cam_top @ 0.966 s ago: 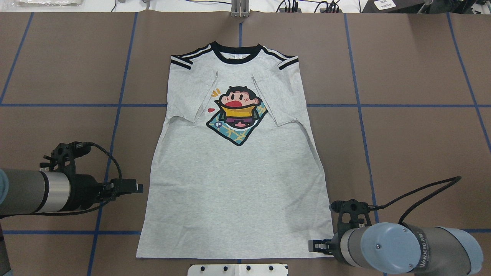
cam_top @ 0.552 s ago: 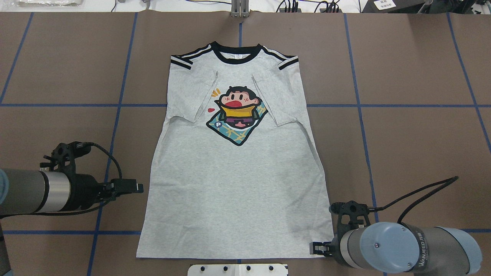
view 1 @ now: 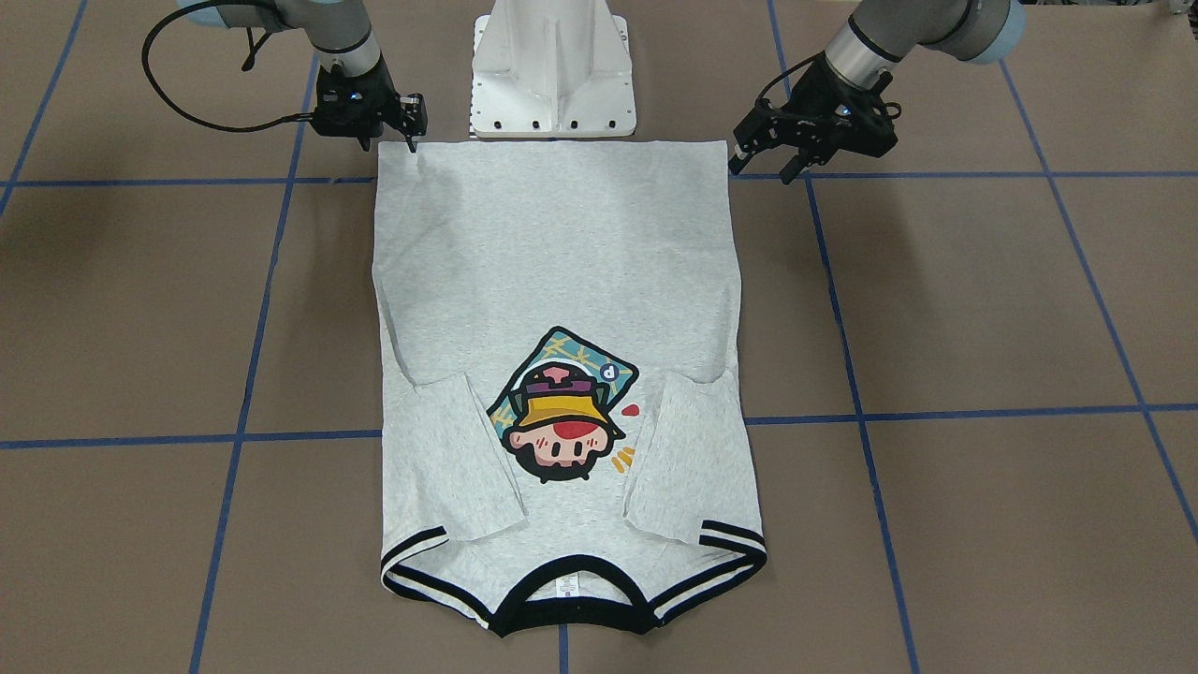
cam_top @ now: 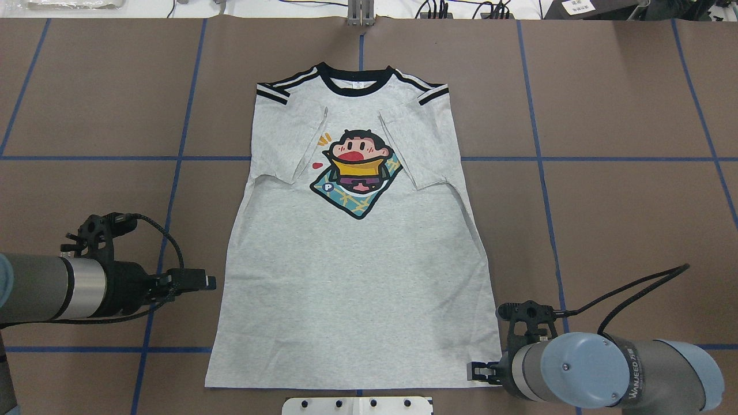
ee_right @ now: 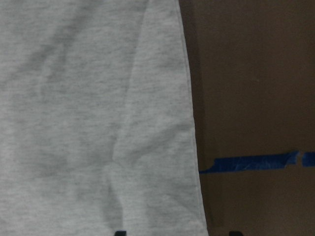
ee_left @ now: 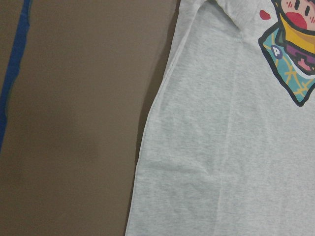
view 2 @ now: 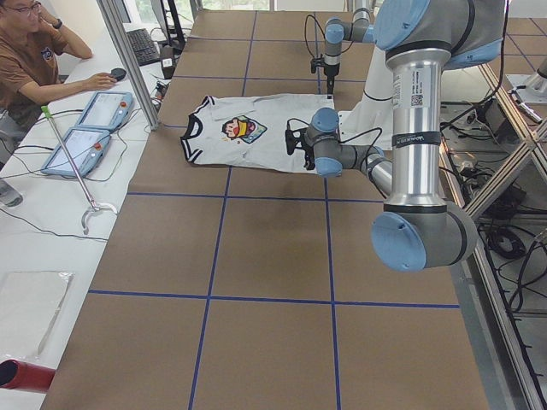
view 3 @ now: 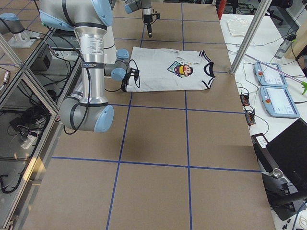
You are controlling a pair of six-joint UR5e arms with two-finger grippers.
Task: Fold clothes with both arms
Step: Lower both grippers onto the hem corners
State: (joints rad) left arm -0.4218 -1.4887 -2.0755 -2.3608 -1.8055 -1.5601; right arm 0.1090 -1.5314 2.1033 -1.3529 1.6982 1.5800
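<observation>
The shirt (cam_top: 351, 276) lies flat mid-table (cam_top: 605, 202), collar at 12 o'clock, and over the last second the right gripper (cam_top: 477, 372), jaws apart, has shifted slightly at the hem's 5 o'clock corner while the left gripper (cam_top: 204, 281), also spread, has stayed at 8 o'clock, so a hem grasp looks near.

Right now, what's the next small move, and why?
Probably shut the right hand on the T-shirt's near hem corner. Its open fingers straddle the shirt's side edge there, while the left hand is open and off the cloth.
</observation>
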